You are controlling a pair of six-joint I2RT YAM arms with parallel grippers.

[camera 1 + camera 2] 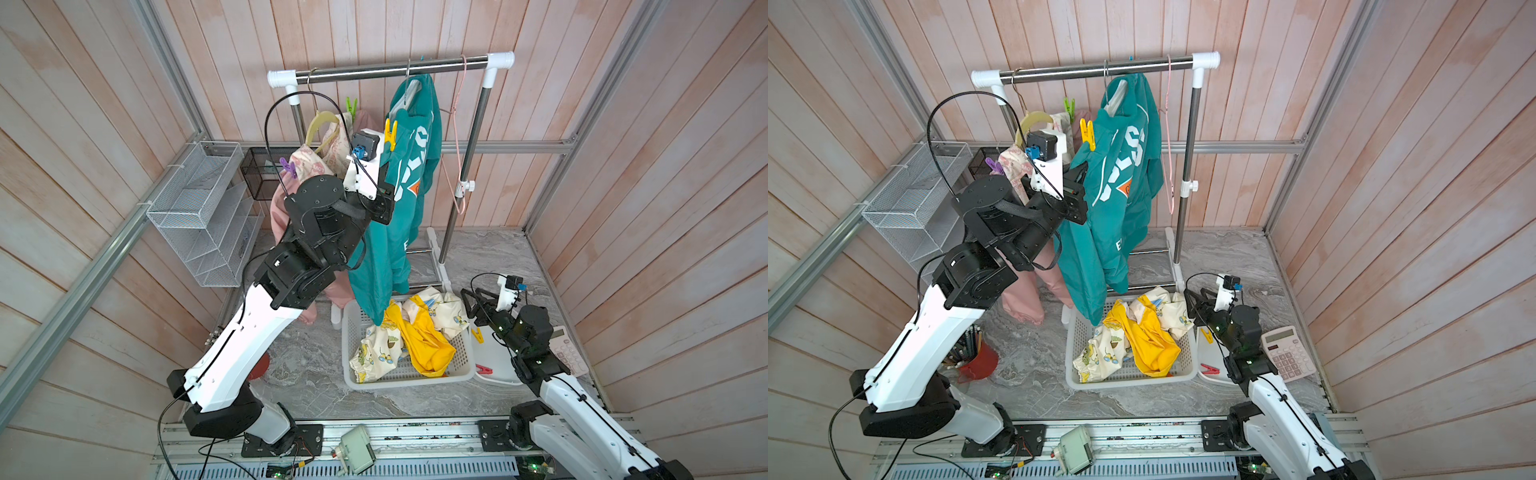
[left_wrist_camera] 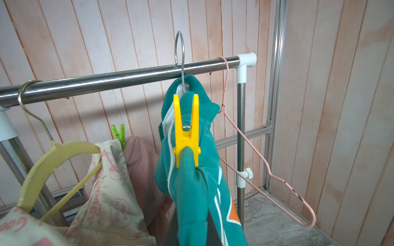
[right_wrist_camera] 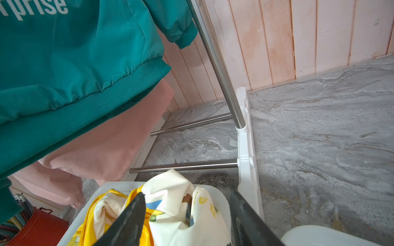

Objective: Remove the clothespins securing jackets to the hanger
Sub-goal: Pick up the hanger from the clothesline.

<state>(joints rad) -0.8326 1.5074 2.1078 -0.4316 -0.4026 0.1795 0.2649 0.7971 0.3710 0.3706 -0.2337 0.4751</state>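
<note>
Centre left in a top view, a purple clothespin (image 1: 288, 167) and a green clothespin (image 1: 351, 107) grip the pink jacket (image 1: 279, 208). Mid-frame, the left gripper (image 1: 384, 199) is pressed together on the teal jacket (image 1: 411, 174), just below its yellow clothespin (image 1: 390, 134). Lower right, the right gripper (image 1: 471, 303) hangs spread by the basket (image 1: 353, 332) holding the yellow jacket (image 1: 424, 336).

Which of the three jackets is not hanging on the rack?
The yellow jacket: it lies crumpled in the white basket, while the pink jacket and the teal jacket hang from the rack.
</note>
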